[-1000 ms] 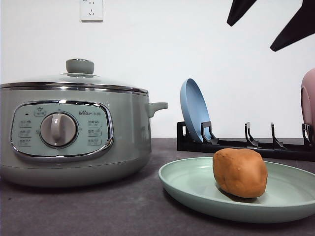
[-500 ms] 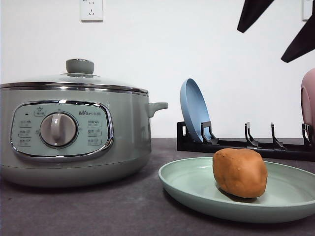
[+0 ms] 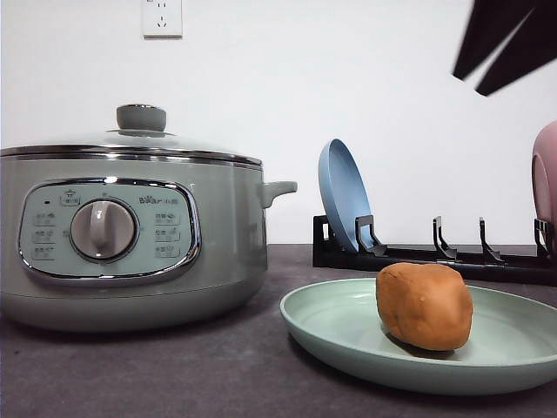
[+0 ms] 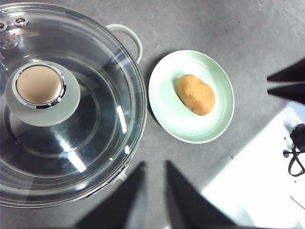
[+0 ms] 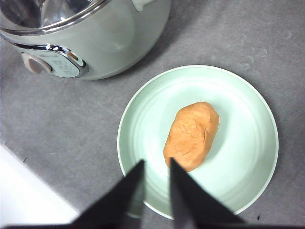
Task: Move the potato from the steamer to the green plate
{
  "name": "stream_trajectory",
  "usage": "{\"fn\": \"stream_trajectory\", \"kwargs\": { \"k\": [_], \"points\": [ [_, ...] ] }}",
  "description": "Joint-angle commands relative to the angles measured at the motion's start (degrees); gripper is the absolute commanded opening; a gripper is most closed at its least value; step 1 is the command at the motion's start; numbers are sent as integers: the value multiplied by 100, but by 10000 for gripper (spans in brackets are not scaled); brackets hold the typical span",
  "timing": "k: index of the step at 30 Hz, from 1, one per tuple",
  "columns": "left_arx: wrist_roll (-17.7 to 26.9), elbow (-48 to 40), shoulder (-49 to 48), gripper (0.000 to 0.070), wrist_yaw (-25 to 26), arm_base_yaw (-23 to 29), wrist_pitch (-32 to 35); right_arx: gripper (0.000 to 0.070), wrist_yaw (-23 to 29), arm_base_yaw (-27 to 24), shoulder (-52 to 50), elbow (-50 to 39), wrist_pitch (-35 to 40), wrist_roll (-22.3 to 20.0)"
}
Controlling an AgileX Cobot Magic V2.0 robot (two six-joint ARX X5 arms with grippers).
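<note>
Black fingers of the right gripper point(image 5: 155, 164) stand a narrow gap apart, holding nothing, high above the green plate point(image 5: 248, 157); in the front view they show at the top right corner point(image 3: 487, 74). The left gripper point(image 4: 155, 167) is likewise only slightly parted and empty, above the table point(image 4: 214, 24) beside the steamer point(image 4: 71, 105), whose glass lid point(image 3: 130, 139) is on. The potato point(image 3: 425, 305) lies on the plate, near its middle in the front view, clear of the rim. Steamer and plate sit near each other but apart, with bare table in front; a rack point(image 3: 435, 252) with a blue plate point(image 3: 344, 193) stands behind. Since a second ago the right fingers have narrowed and moved rightward; the potato has not moved.
</note>
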Motion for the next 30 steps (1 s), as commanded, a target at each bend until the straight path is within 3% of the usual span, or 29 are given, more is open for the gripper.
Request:
{"fn": "stream_trajectory", "kwargs": {
  "k": [1, 27, 30],
  "points": [
    [112, 155, 22, 8, 31, -46, 37, 0, 23, 48, 37, 83, 22, -107],
    [112, 155, 17, 9, 31, -46, 70, 0, 38, 48, 37, 83, 89, -99],
    [326, 155, -149, 9, 26, -39, 157, 0, 38, 48, 37, 81, 93, -99]
  ]
}}
